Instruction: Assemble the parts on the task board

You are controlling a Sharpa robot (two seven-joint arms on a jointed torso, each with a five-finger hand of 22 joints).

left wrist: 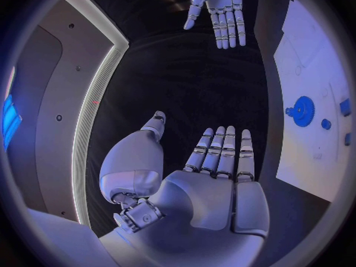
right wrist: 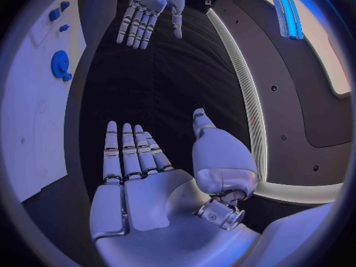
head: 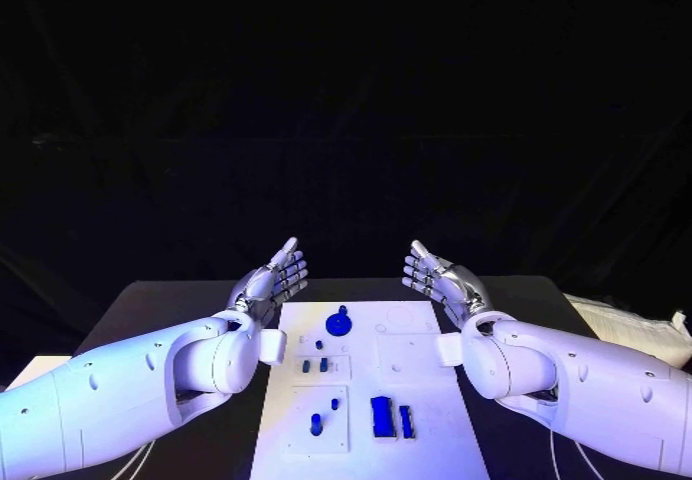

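Both silver robot hands, left [head: 271, 281] and right [head: 444, 281], hover spread wide, holding nothing, at 12 o'clock above the white task board [head: 418, 420]; small blue parts [head: 382, 416] lie scattered on it, some apparently unseated.

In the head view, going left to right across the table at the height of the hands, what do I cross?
Left hand → blue gear-shaped part on the task board → right hand → white cloth-like thing at the table's right edge.

blue parts [head: 382, 416], white task board [head: 433, 440]
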